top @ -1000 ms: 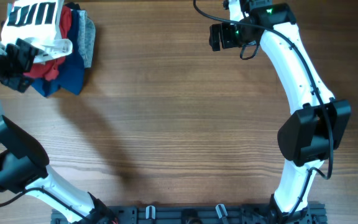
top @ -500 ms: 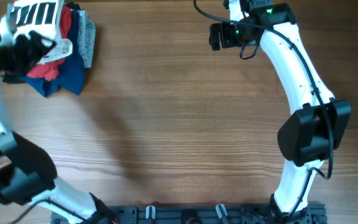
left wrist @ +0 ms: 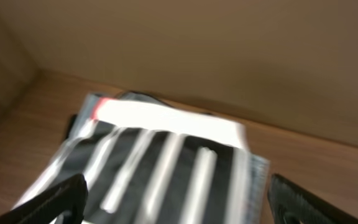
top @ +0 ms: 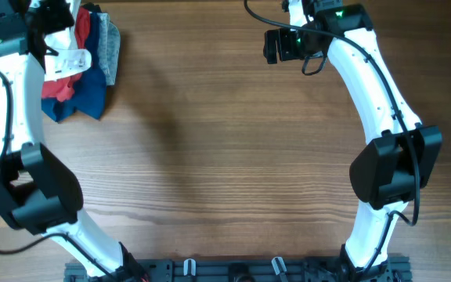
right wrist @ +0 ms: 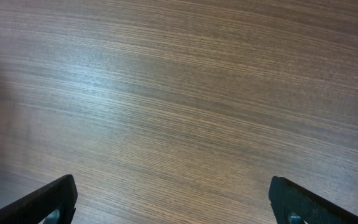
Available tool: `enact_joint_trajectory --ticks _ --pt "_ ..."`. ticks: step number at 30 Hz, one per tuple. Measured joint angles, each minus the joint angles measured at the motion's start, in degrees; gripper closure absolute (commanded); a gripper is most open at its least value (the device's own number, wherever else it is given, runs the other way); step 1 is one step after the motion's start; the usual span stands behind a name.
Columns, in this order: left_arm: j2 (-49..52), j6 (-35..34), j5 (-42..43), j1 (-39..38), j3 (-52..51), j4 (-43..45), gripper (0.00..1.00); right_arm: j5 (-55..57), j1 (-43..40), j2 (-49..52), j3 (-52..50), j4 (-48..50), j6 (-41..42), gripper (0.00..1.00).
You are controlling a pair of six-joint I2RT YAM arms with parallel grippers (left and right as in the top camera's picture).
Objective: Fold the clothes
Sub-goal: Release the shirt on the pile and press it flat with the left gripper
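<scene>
- Brown wood-grain table (top: 225,157): bare plank over most of the overhead view. All the cloth sits at your 10 to 11 o'clock corner.
- White right arm (top: 366,70): runs from the base at 5 o'clock up to 1 o'clock.
- White left arm (top: 10,94): runs from 7 o'clock up to the 11 o'clock corner, with its wrist over the cloth.
- Small stack of garments: a navy piece (top: 88,94) at the bottom, a red piece (top: 55,88) on it, and a grey piece (top: 111,43) on the 3 o'clock side.
- The clothes, a white cotton T-shirt with bold black lettering (left wrist: 166,121): folded, on top of that stack. The left arm hides much of it from above, and the left wrist view is blurred.
- Left gripper (left wrist: 176,186): jaws spread wide, one black finger (left wrist: 58,198) at either lower corner of its camera view. The shirt lies beyond them and is not pinched.
- Right gripper (right wrist: 173,186): jaws spread wide over bare wood, nothing between the fingers (right wrist: 51,196).
</scene>
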Motion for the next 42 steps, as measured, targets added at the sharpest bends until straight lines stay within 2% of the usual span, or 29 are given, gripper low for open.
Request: enact_joint_trajectory --ticks 4,8,15,23,31,38,42 --pt "2.47 -0.24 -1.68 1.84 0.0 4.59 0.05 0.0 0.0 0.0 0.0 0.28 0.0 0.0" --pt "5.81 0.24 -2.78 2.71 0.07 5.25 0.04 -0.02 0.0 0.02 0.0 0.26 0.0 0.0" --pt "18.95 -1.51 -2.89 2.78 3.1 9.03 0.0 0.0 0.0 0.87 0.0 -0.2 0.0 0.0" --pt "21.97 -2.38 -1.99 2.97 5.97 8.02 0.0 0.0 0.0 3.26 0.0 -0.7 0.0 0.0" --pt "17.99 -2.51 -3.08 2.25 4.46 3.98 0.0 -0.07 0.0 3.26 0.0 1.4 0.0 0.0" --pt "6.29 -2.03 -5.05 -1.81 0.74 -7.82 0.0 -0.09 0.0 3.04 0.15 8.33 -0.35 0.0" --pt "-1.2 -1.9 -4.35 -6.05 0.61 -11.15 0.0 0.7 0.0 0.55 0.28 11.56 -1.05 0.0"
